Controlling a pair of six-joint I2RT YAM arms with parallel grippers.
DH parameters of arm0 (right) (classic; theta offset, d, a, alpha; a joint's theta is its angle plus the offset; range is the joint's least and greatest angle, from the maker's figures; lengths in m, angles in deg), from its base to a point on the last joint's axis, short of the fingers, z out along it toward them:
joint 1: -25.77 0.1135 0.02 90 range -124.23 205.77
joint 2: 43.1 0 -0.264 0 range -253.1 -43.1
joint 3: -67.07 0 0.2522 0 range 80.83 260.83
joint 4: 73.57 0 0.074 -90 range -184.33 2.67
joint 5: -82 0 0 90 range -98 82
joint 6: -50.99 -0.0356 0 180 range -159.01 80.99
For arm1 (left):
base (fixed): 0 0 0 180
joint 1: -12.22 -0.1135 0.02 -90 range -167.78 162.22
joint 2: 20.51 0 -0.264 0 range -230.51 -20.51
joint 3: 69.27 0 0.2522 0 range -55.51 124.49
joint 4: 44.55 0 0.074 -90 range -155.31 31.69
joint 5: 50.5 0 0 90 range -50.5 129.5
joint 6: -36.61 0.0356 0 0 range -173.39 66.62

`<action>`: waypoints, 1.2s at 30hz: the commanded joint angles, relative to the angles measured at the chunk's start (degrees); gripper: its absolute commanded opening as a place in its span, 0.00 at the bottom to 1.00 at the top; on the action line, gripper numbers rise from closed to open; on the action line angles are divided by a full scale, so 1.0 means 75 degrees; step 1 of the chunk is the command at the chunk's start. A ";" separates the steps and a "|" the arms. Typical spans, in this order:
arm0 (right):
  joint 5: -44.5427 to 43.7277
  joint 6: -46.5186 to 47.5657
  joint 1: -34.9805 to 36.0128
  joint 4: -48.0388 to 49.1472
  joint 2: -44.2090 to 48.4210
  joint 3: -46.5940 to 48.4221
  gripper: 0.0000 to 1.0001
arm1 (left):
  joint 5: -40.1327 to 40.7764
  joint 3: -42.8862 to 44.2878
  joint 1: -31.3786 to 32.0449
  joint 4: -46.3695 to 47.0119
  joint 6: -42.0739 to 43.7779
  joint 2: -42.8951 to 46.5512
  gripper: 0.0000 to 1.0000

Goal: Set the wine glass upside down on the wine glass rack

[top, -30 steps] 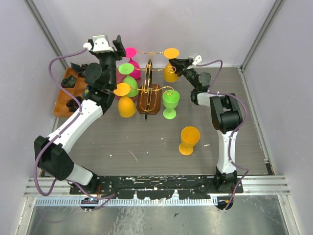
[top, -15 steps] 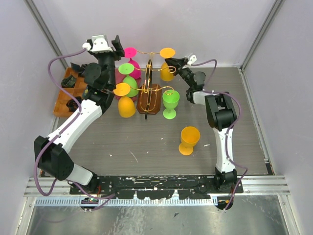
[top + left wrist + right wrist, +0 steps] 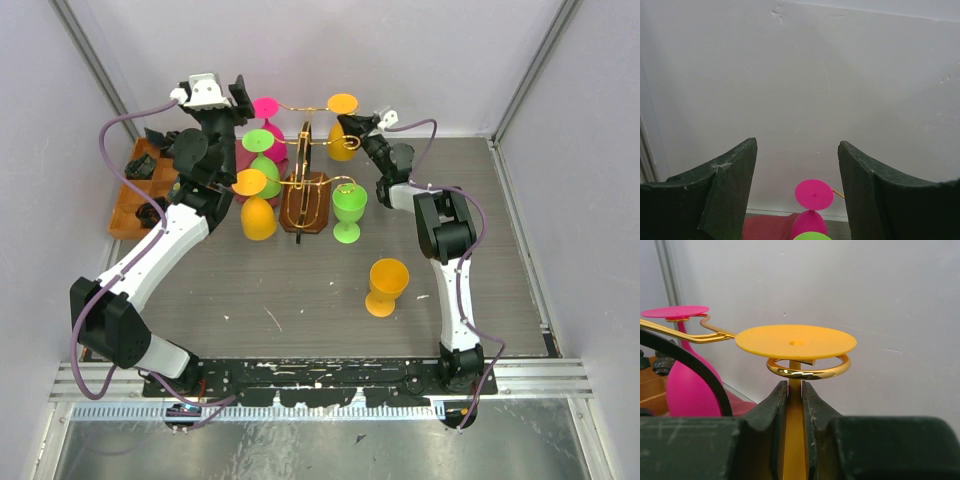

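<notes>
The gold wire rack (image 3: 305,170) stands on its brown wooden base at the back middle of the table. My right gripper (image 3: 349,132) is shut on the stem of an inverted orange wine glass (image 3: 796,341). Its foot rests over the rack's gold ring (image 3: 807,368) at the back right arm. A pink glass (image 3: 266,108), a green glass (image 3: 262,150) and another orange glass (image 3: 257,205) hang inverted on the left side. My left gripper (image 3: 240,90) is open and empty, above and in front of the pink glass (image 3: 813,200).
A green goblet (image 3: 349,212) stands upright beside the rack's right side. An orange goblet (image 3: 385,287) stands upright on the table at the front right. An orange wooden tray (image 3: 140,190) lies at the left wall.
My right gripper has carried the orange glass leftward and back, bringing its foot over the rack's back right ring. The left arm has stayed still.
</notes>
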 commanded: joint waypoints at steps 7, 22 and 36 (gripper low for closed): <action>-0.1410 0.0401 0.0014 0.0582 0.0391 -0.0293 0.01 | 0.0043 -0.0077 -0.0044 0.0108 -0.0109 0.0135 0.72; -0.1232 0.0246 -0.0128 0.1235 0.1225 -0.1903 0.01 | -0.0061 -0.0015 -0.0058 0.0071 -0.0169 0.0059 0.72; -0.0327 0.0246 0.0179 0.0847 0.1081 -0.1501 0.01 | -0.0084 0.0008 -0.0064 -0.0028 -0.0166 0.0062 0.72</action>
